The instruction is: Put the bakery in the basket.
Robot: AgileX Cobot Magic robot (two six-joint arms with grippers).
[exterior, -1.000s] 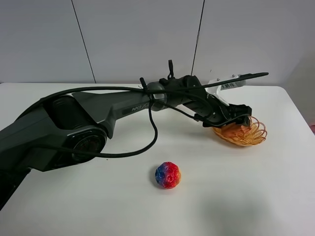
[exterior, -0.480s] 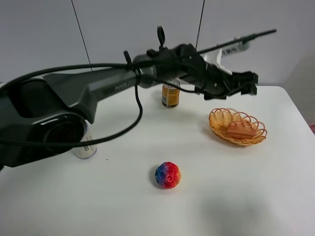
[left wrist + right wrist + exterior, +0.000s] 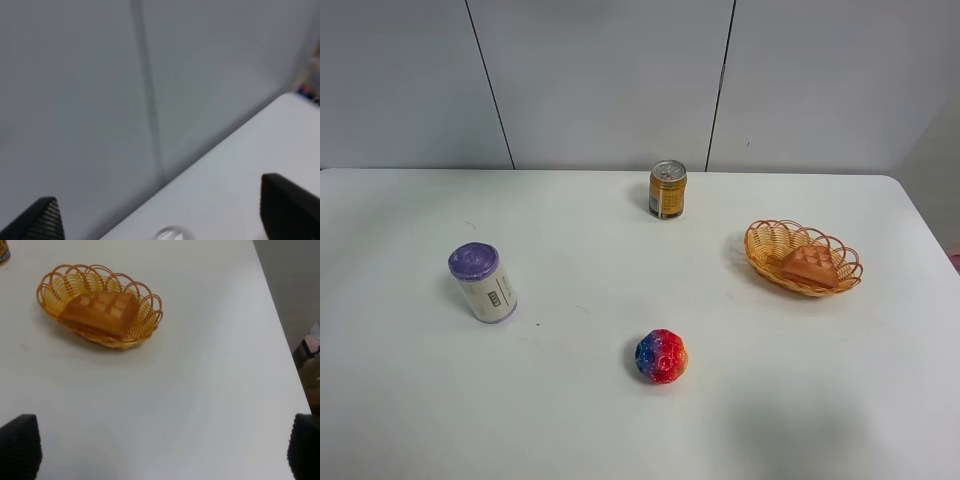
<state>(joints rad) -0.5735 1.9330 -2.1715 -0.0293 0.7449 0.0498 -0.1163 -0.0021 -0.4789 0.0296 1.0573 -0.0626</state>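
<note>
Near the table's right edge, the bakery [image 3: 809, 267] lies inside the basket [image 3: 767, 243]; both grippers [image 3: 160, 220] [image 3: 160, 450] gape wide, holding nothing.

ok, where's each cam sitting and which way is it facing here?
Exterior high: above the front, looking down the table at the basket, ball and two cans; no arm shows.
Left wrist: aimed at the wall, jaw tips wide apart at the edges.
Right wrist: looks down on the basket holding the bakery, jaw tips at the corners.
Exterior and right wrist share the basket.
</note>
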